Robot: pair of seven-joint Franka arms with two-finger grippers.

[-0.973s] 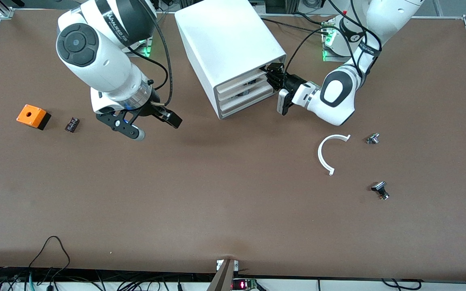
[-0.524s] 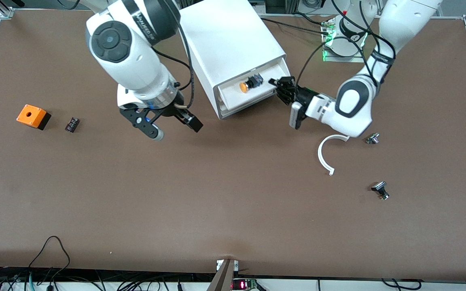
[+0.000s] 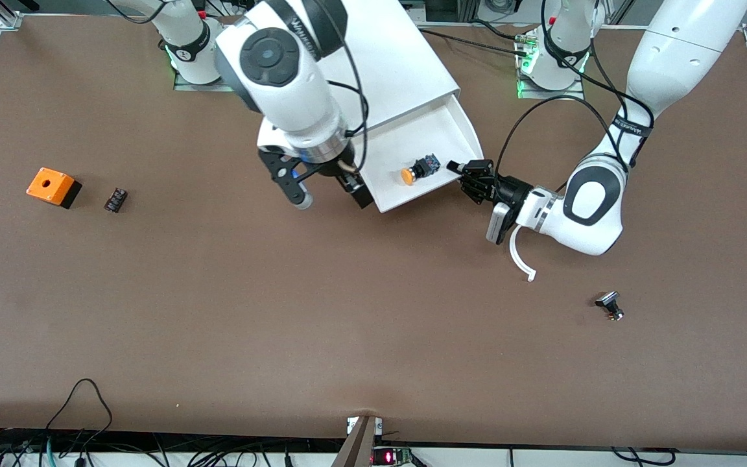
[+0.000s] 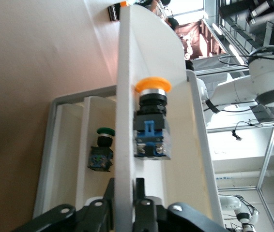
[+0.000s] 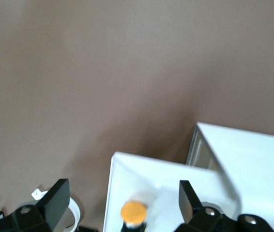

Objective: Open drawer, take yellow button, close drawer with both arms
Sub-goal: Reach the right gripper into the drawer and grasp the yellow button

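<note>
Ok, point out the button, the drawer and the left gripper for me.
button (image 3: 410,174): front view, on its orange cap.
drawer (image 3: 391,153): front view, on its bare white floor.
left gripper (image 3: 463,172): front view, between its fingertips at the drawer's front.

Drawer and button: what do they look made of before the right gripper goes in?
The drawer looks like moulded plastic: thin, smooth white walls with a slight sheen, gripped at its front edge by the left gripper. The button seems plastic too: glossy orange cap, silvery collar that may be metal, black and blue body. The right gripper hovers open beside the drawer.
</note>
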